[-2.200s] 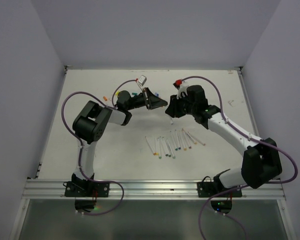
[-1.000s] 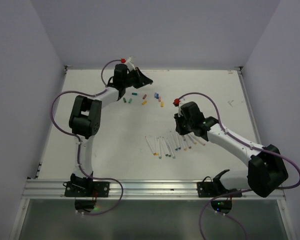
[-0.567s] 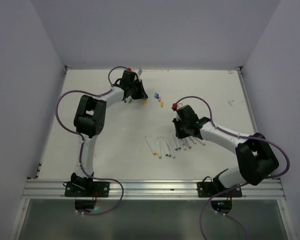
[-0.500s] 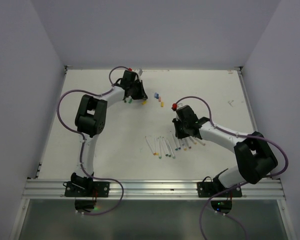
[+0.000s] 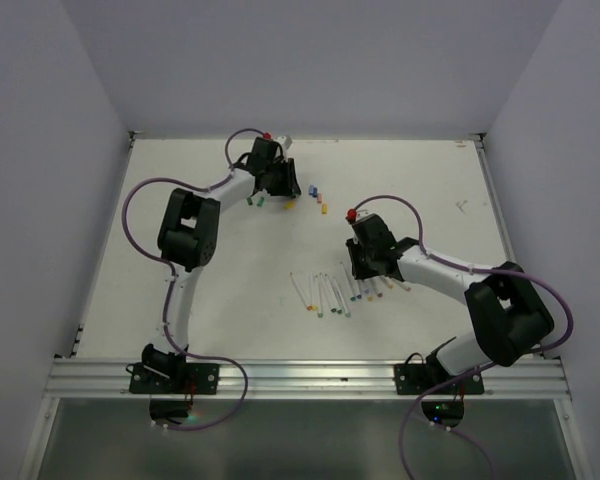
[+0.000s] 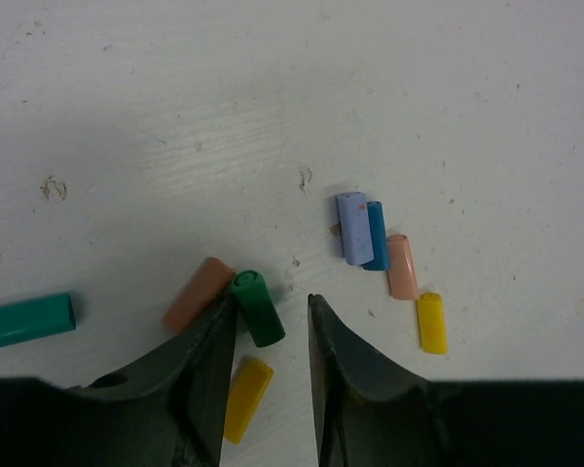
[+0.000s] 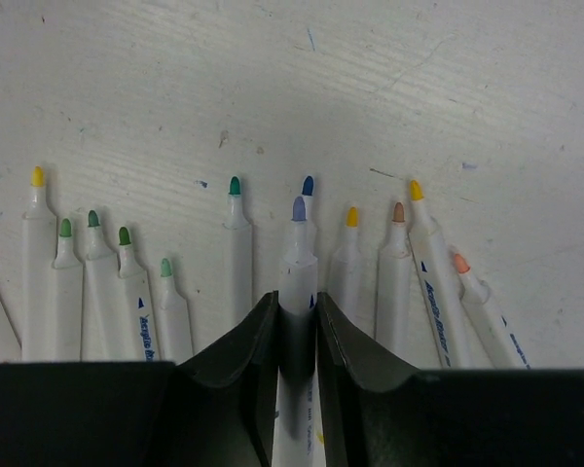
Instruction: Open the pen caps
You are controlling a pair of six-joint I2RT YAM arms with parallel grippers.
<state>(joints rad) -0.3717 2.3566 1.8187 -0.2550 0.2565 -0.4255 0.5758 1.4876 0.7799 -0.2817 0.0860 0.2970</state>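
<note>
L fingers (image 6: 323, 336) part open, dk-green cap (image 6: 258, 308) loose between them on far table (image 6: 175, 97). R fingers (image 7: 258, 326) clamp 1 blue-tipped white pen (image 7: 297, 277), mid row.

Left hand (image 6: 271, 305) is kinda boxed in: green cap (image 6: 256, 307) sits between its parted fingers, with peach cap (image 6: 199, 294) and yellow cap (image 6: 246, 385) right beside. Bare desk (image 6: 175, 117) opens up beyond. Right hand (image 7: 297, 302) pinches a lilac-tipped pen (image 7: 298, 243), and the row of pens (image 7: 237, 255) is packed tight either side.
</note>
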